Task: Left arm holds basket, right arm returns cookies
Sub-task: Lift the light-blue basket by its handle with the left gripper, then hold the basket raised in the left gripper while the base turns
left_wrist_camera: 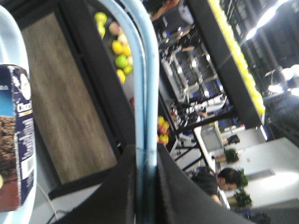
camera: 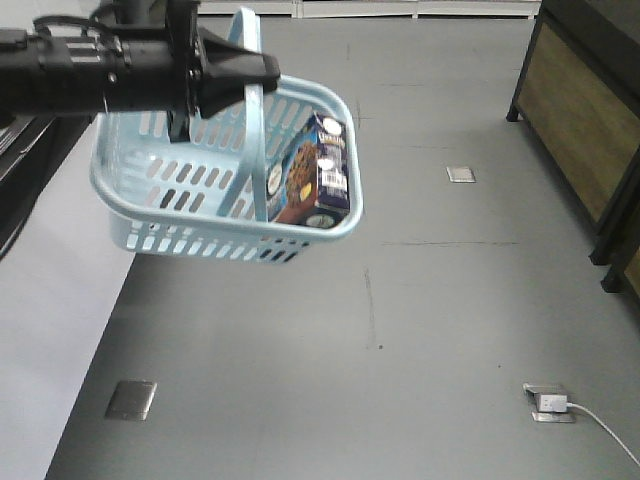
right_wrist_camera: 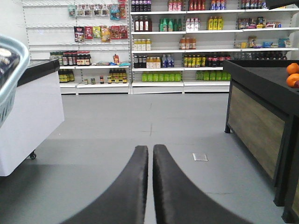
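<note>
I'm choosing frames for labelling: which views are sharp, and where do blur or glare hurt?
Front view: crisp, evenly lit, no glare on the cookies in the basket. Left wrist view: tilted and soft, ceiling lights blown out top right. Right wrist view: shelves sharp, right gripper near the lens soft.

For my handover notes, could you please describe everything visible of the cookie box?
The cookie box is a dark navy rectangular carton, cardboard by its look, picturing chocolate-chip cookies, with a white barcode label on one narrow side. It stands on a long narrow side inside the light blue basket, against the end wall on the front view's right, resting on the slotted floor. No gripper touches it; the left gripper holds only the basket's handle.
</note>
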`<state>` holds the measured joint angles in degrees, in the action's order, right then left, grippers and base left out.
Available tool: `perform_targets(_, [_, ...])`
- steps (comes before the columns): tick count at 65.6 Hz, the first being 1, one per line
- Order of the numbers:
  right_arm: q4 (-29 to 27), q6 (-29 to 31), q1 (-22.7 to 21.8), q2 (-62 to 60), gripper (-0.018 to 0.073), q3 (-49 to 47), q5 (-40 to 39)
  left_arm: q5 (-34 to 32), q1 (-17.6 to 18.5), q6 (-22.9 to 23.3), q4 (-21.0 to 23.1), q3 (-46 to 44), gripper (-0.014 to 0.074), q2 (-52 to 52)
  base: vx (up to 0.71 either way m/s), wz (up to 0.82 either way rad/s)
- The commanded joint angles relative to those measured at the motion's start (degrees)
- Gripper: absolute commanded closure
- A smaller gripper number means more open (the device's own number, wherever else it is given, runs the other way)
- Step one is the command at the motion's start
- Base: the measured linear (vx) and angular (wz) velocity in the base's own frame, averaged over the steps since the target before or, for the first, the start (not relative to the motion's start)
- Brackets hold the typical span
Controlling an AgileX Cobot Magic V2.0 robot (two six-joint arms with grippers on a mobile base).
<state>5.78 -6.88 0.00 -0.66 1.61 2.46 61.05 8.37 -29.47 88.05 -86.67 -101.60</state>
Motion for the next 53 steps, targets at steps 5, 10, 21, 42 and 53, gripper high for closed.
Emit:
perform_targets(5, [0.13,0.42,-0.03,-0.71,0.0566,1.05,-4.26,2.02,5.05,-10.44,14.11,9.80,0.0601,7.55,0.00,0.00])
perform_targets(10, [0.13,0.42,-0.03,-0.71,0.0566,1.05,-4.26,0.69,6.93,-12.09,14.11,14.66,0.0601,9.47,0.00,0.00])
perform_targets(21, [0.13,0.42,0.02,-0.77,0.0566,1.05,-4.26,-0.20,9.64,-14.94,14.11,22.93,0.0601,12.73,0.00,0.00])
perform_targets(42, [0.13,0.42,0.02,-0.77,0.0566,1.05,-4.26,-0.93,13.19,-17.06,14.11,29.31,0.0601,14.62,0.00,0.00])
perform_targets(53, [0.13,0.42,0.02,-0.77,0.0566,1.05,-4.26,-1.64,13.89,-17.30,14.11,29.31,0.0601,14.57,0.00,0.00])
